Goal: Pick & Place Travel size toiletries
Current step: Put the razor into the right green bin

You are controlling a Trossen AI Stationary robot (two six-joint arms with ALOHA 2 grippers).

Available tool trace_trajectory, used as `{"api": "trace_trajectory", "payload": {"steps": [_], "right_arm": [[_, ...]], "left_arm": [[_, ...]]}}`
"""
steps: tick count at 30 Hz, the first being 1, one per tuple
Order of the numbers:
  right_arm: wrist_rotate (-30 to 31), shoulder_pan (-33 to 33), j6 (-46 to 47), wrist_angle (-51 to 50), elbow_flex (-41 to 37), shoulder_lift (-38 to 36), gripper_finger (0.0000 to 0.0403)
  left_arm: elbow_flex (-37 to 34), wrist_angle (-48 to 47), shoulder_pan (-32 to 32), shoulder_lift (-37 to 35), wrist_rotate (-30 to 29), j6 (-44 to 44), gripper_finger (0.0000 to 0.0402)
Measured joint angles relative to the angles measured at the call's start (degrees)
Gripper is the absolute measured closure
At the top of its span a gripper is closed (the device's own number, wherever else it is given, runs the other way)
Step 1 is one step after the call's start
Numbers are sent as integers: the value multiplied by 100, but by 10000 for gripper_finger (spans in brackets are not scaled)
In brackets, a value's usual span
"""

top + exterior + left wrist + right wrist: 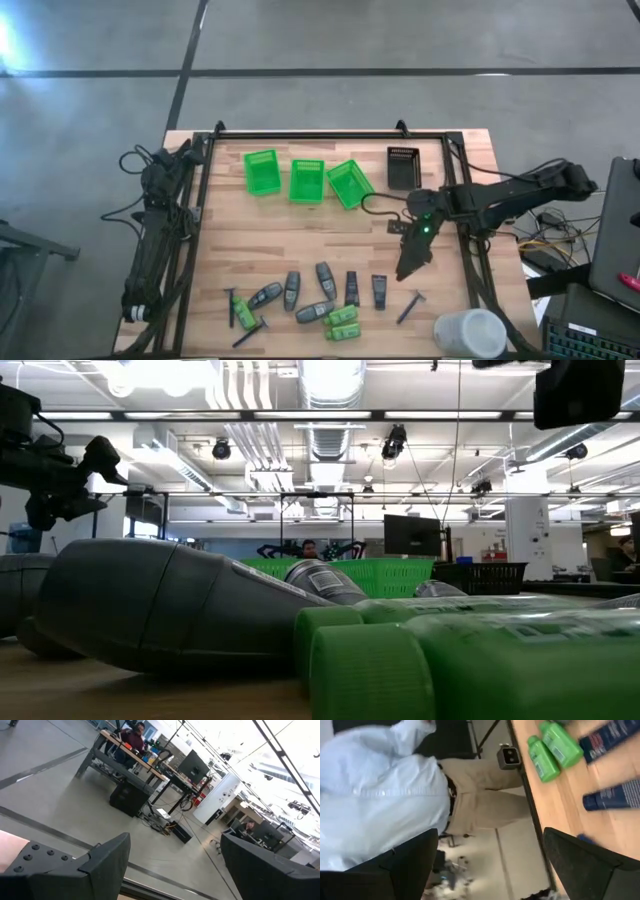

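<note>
The travel size toiletries lie in a loose row along the table's near edge: dark grey tubes [291,288], green bottles [342,322] and thin razor sticks [410,305]. In the right wrist view the green bottles [555,747] and dark tubes [615,795] lie flat on the wood. My right gripper [410,262] [490,837] hangs open above the table, just behind the row's right end, slanting down, and holds nothing. My left gripper [175,840] is open and parked above the table's far left corner.
Three green mesh baskets [300,180] and a black basket [403,165] stand at the far side. A big white cylinder [470,335] sits at the near right corner. A person in a light shirt [380,795] stands at the near edge, beside a small camera [509,757].
</note>
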Motion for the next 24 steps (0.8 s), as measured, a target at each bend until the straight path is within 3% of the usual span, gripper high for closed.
{"api": "trace_trajectory", "payload": {"steps": [4, 11, 18, 24], "right_arm": [[133, -4, 824, 430, -2, 212, 49], [918, 31, 793, 1166, 7, 675, 66], [856, 226, 300, 1010, 283, 1127, 76], [756, 340, -123, 47, 624, 1638, 68]], "left_arm": [[0, 0, 0, -2, 0, 0, 86], [0, 0, 0, 2, -4, 2, 86], [0, 0, 0, 9, -5, 4, 86], [1, -2, 0, 20, -9, 4, 86]]}}
